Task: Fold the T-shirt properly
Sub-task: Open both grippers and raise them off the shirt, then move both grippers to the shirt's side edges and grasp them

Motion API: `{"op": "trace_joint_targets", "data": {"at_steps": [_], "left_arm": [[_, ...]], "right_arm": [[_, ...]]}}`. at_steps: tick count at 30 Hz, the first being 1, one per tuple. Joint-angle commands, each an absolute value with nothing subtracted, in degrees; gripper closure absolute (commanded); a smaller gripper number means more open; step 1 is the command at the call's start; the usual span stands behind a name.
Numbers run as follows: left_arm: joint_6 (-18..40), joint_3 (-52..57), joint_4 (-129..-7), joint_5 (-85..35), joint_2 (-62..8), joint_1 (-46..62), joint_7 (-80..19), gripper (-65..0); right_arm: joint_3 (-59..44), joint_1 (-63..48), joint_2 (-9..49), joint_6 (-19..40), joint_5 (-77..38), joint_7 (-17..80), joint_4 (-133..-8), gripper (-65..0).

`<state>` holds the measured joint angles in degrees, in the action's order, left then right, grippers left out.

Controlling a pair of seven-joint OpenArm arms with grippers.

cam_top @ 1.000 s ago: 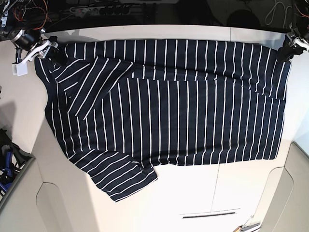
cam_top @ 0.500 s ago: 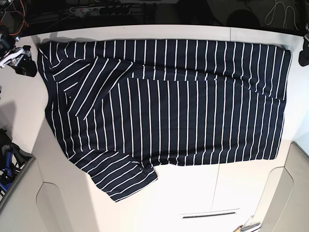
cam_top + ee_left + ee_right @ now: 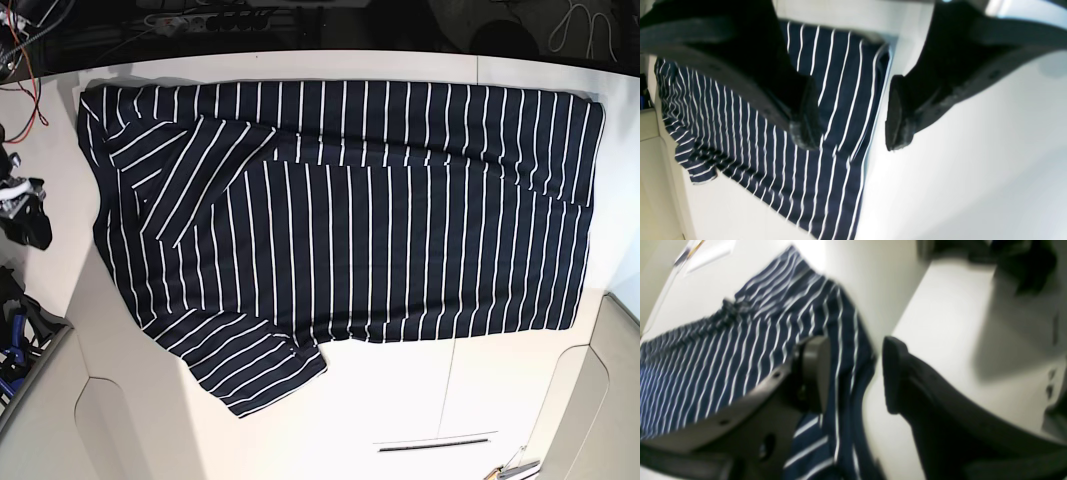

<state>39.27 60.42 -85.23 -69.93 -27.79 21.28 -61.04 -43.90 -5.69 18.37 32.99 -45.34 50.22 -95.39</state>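
The T-shirt (image 3: 360, 220) lies spread across the white tabletop (image 3: 400, 400), its far edge running along the back of the tabletop, one sleeve folded inward over the body near the upper left of the base view and the other sleeve (image 3: 250, 375) splayed toward the near edge. No tool grips the cloth. The right tool (image 3: 853, 373) hangs with its fingers apart and empty, one finger over the striped fabric and the other over bare tabletop, so that the shirt's edge passes beneath the gap; in the base view it shows as a dark shape (image 3: 25, 222) at the left margin, clear of the garment. The left tool (image 3: 846, 120) is likewise parted and empty, straddling the opposite edge of the shirt from above; it does not appear in the base view. Judged from this layout, the fold is only partly made: one sleeve remains out and the body is at full length. Risks from here: a descent with one finger outside the hem could pinch a single layer only, or miss the cloth, leaving the folded sleeve behind when the edge is lifted; uneven lifting by the two arms could skew the stripes and drag the tucked sleeve open; a pull toward the near side could carry the loose sleeve off the tabletop.
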Motion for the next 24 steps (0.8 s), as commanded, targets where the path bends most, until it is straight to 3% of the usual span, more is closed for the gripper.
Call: {"op": "trace_joint_targets", "data": {"at_steps": [1,7,20,24], "left_arm": [[40.0,59.9,-86.1,-70.7,-29.5,21.0,-59.5,-34.4],[40.0,50.6,-86.1,-61.7,-30.7,15.9,-53.9,-34.4],[37.1,35.0,-82.3,-43.4,-30.7,1.9,-44.3,-37.2],[33.7,31.8,-77.0,-37.9,-30.7,-3.0,-40.8,-37.2]], "right_arm": [[-43.8,-4.1,19.5,33.2,-45.5,48.2,-96.1,-26.1],[-39.3,3.7,19.5,33.2,-41.6,47.5,-91.9,-26.1],[-30.3,19.0,20.0,33.2,-34.5,39.4,-66.9,-26.2],[-30.3,22.7,20.0,33.2,-32.4,38.0,-62.0,-33.9]]}}
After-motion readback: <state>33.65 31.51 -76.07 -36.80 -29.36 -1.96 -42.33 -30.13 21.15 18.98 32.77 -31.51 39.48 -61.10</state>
